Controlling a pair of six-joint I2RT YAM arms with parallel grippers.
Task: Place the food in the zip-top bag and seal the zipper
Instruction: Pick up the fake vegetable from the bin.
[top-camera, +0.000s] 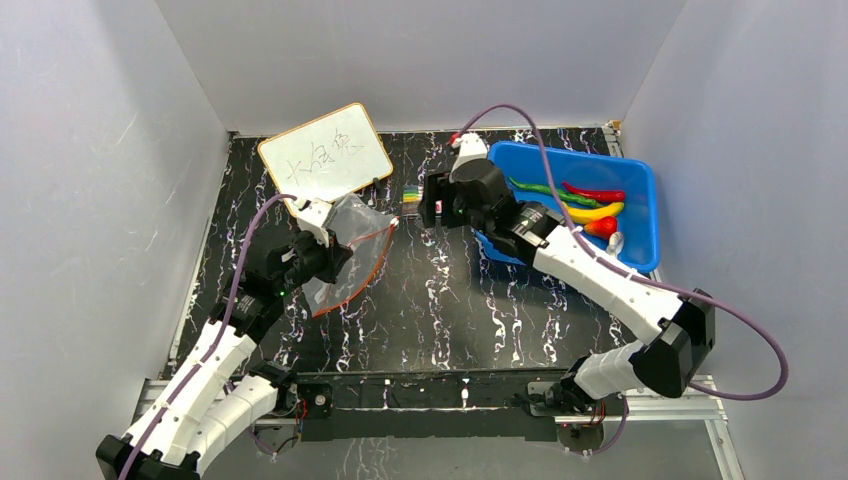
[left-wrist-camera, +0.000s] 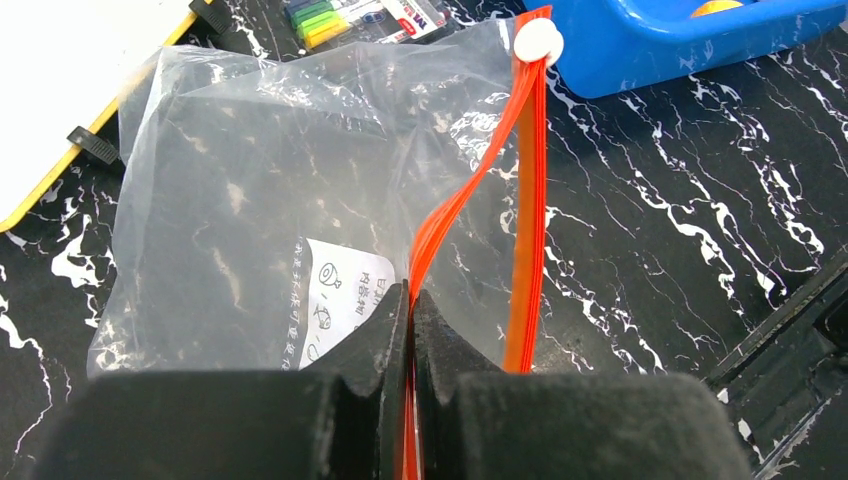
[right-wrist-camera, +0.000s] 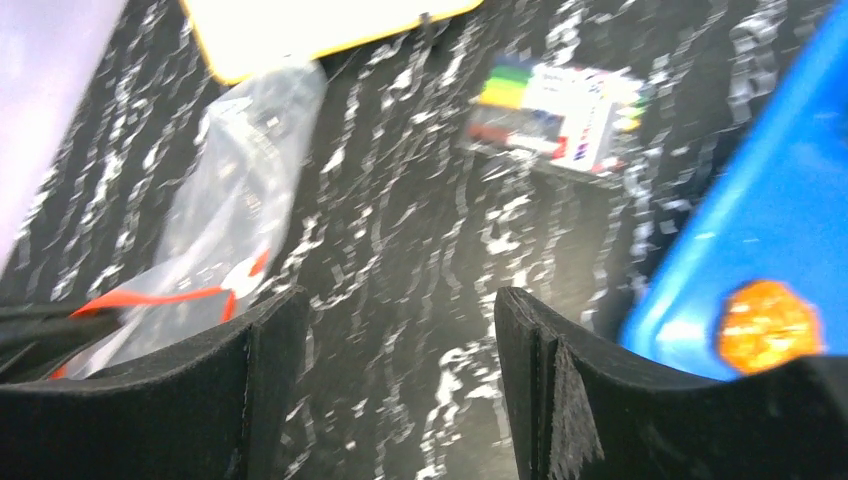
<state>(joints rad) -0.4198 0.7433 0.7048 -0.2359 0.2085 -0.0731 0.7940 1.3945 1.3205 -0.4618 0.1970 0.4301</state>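
The blue tub (top-camera: 560, 160) holds the yellow banana (top-camera: 598, 212), red chili (top-camera: 595, 191), green pepper (top-camera: 545, 190) and strawberry (top-camera: 601, 227), the clear zip-top bag (left-wrist-camera: 250, 190) lying to its left shows only a printed slip (left-wrist-camera: 340, 300) inside, the left gripper (left-wrist-camera: 410, 300) is clamped on the bag's orange-red zipper (left-wrist-camera: 530, 200), and the right gripper (right-wrist-camera: 400, 330) has its fingers apart, grasping nothing.

Plain grey walls (top-camera: 420, 60) enclose a black marble-patterned table (top-camera: 440, 300).

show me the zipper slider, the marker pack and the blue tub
zipper slider (left-wrist-camera: 538, 42), left wrist view, middle of the white tab
marker pack (right-wrist-camera: 560, 115), right wrist view, centre of the pack
blue tub (top-camera: 600, 165), top external view, bare far wall
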